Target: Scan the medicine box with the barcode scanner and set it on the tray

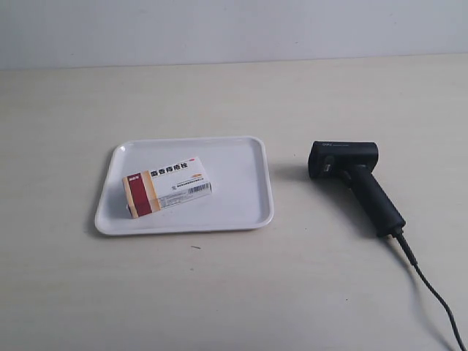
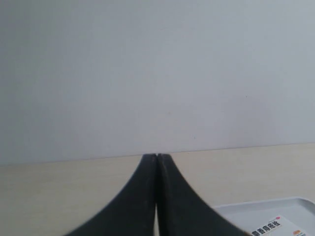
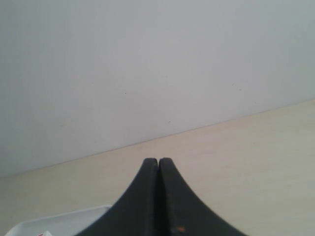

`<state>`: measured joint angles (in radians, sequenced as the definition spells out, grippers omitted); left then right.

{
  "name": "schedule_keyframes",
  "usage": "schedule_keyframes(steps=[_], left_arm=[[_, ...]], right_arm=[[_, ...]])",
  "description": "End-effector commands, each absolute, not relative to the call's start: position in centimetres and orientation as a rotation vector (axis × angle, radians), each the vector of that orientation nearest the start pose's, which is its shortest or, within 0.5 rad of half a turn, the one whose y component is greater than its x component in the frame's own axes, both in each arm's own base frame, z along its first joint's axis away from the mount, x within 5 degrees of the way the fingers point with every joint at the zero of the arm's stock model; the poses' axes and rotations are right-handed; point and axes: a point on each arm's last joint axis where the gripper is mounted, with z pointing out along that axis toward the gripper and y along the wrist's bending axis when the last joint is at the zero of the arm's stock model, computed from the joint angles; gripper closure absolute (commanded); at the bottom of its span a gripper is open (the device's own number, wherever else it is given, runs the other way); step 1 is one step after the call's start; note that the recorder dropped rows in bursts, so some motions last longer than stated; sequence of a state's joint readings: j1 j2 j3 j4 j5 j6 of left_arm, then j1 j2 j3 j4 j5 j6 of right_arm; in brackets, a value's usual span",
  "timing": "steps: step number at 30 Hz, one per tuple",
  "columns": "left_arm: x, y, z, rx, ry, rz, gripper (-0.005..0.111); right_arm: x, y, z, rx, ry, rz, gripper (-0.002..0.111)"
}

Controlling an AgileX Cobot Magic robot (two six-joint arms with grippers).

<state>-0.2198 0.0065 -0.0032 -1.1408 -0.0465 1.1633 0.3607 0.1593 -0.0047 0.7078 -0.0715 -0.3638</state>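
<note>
The medicine box (image 1: 167, 186), white with a dark red and orange end and black lettering, lies flat inside the white tray (image 1: 241, 157). To the tray's right the black barcode scanner (image 1: 354, 180) lies on its side on the table, its thin cable (image 1: 431, 292) trailing toward the lower right corner. No arm shows in the exterior view. My left gripper (image 2: 156, 156) is shut with nothing in it; a corner of the tray (image 2: 256, 209) and of the box (image 2: 268, 227) shows beside it. My right gripper (image 3: 158, 161) is also shut and empty, with a tray corner (image 3: 59, 221) nearby.
The pale wooden table (image 1: 234, 285) spreads around the tray and the scanner. A plain light wall (image 1: 234, 29) rises behind the table's far edge.
</note>
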Motion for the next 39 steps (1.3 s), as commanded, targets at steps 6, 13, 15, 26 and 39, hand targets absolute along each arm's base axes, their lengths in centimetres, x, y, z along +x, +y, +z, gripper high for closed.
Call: schedule_keyframes(steps=[6, 13, 15, 26, 39], left_arm=[[5.5, -1.2, 21.2, 0.261, 1.478, -0.071, 0.106], [5.5, -1.2, 20.4, 0.258, 1.560, -0.085, 0.106], [5.5, -1.1, 20.4, 0.227, 1.574, -0.083, 0.106], [5.6, -0.4, 19.5, 0.085, 1.681, -0.042, 0.106], [5.5, -0.4, 19.0, 0.087, 1.737, -0.041, 0.106]], right_arm=[[6.7, 2.0, 20.9, 0.028, 1.597, 0.508, 0.108], [6.7, 2.0, 20.9, 0.028, 1.597, 0.508, 0.108], [6.7, 2.0, 20.9, 0.028, 1.597, 0.508, 0.108], [6.7, 2.0, 20.9, 0.028, 1.597, 0.508, 0.108], [6.7, 2.0, 20.9, 0.028, 1.597, 0.508, 0.108]])
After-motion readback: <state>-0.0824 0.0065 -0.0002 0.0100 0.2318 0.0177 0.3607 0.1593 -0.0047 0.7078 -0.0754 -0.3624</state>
